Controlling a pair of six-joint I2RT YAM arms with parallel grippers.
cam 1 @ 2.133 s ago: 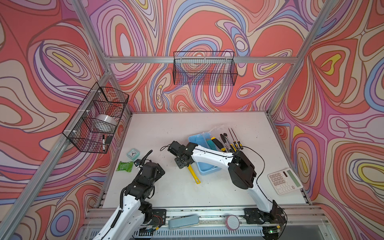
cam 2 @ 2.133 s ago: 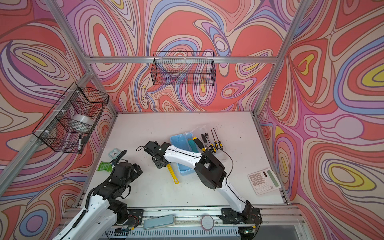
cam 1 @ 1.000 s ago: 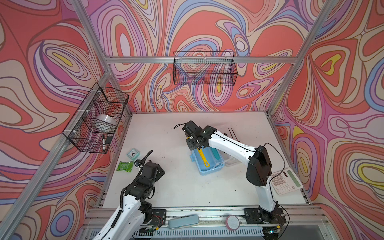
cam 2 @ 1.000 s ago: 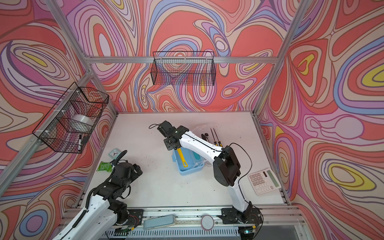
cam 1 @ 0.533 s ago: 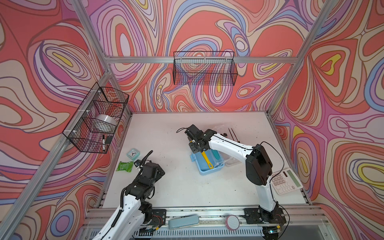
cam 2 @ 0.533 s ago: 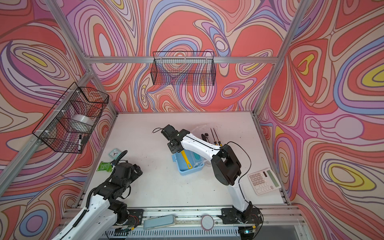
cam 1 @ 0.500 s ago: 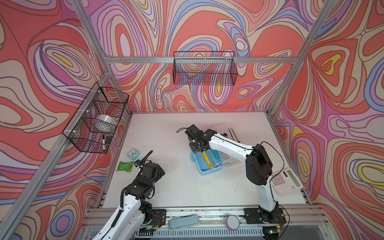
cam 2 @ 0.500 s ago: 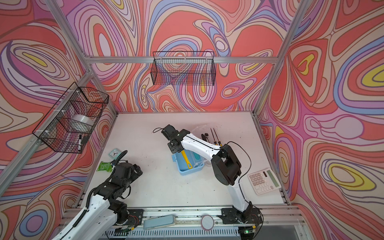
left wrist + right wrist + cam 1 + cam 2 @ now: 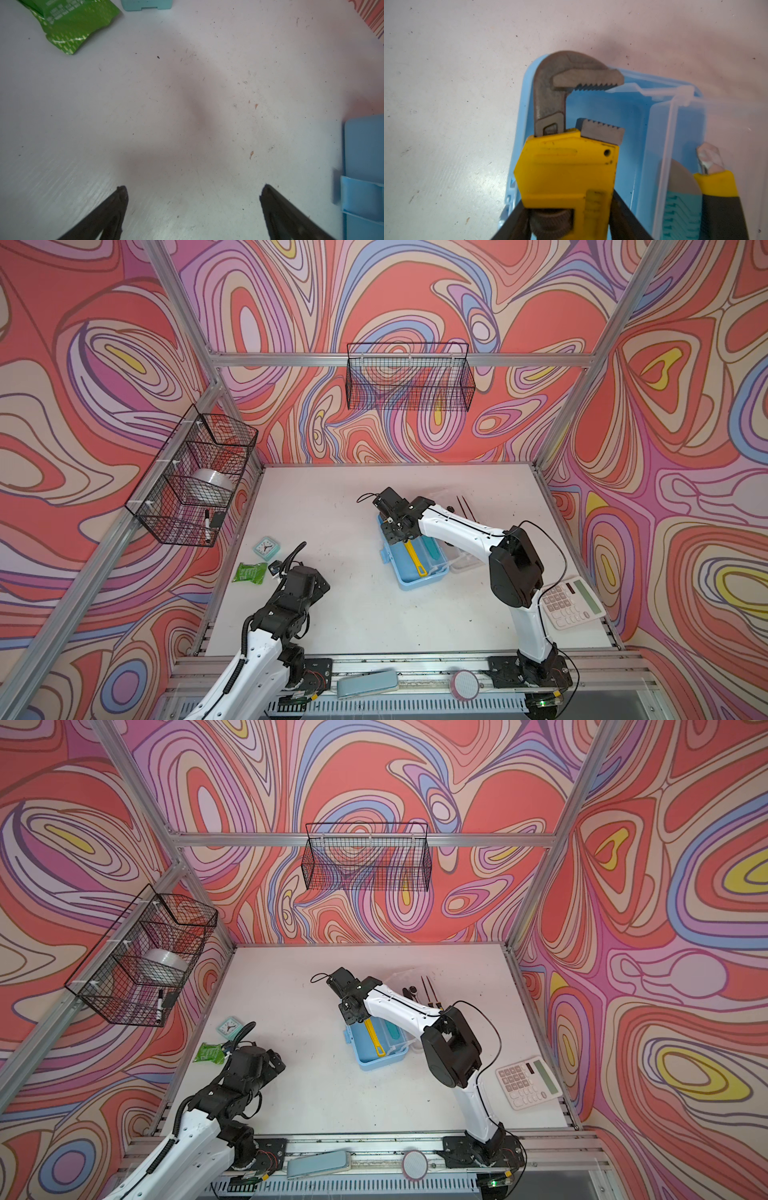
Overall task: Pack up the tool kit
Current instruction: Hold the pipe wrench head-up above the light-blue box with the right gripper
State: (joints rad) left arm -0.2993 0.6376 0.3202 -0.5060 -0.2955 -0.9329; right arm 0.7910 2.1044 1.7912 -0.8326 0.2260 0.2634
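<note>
The tool kit (image 9: 419,574) (image 9: 380,1052) is a light blue box lying open mid-table in both top views. My right gripper (image 9: 395,531) (image 9: 354,1011) hangs over its far end, shut on the yellow head of a pipe wrench (image 9: 414,558) (image 9: 373,1036). The wrench's handle runs over the box. In the right wrist view the wrench (image 9: 569,166) sits between my fingers (image 9: 620,209), its grey jaw over the box's corner (image 9: 633,116). My left gripper (image 9: 194,190) is open above bare table, with the box's edge (image 9: 363,166) beside it.
A teal-handled tool (image 9: 679,199) and a yellow-black tool (image 9: 716,187) lie in the box's other compartment. Thin screwdrivers (image 9: 465,506) lie behind the box. A green packet (image 9: 249,572), a mint clock (image 9: 266,546) and a calculator (image 9: 571,601) sit near the table's sides.
My right gripper has carried the wrench from the table left of the box to above it. The left arm has not moved.
</note>
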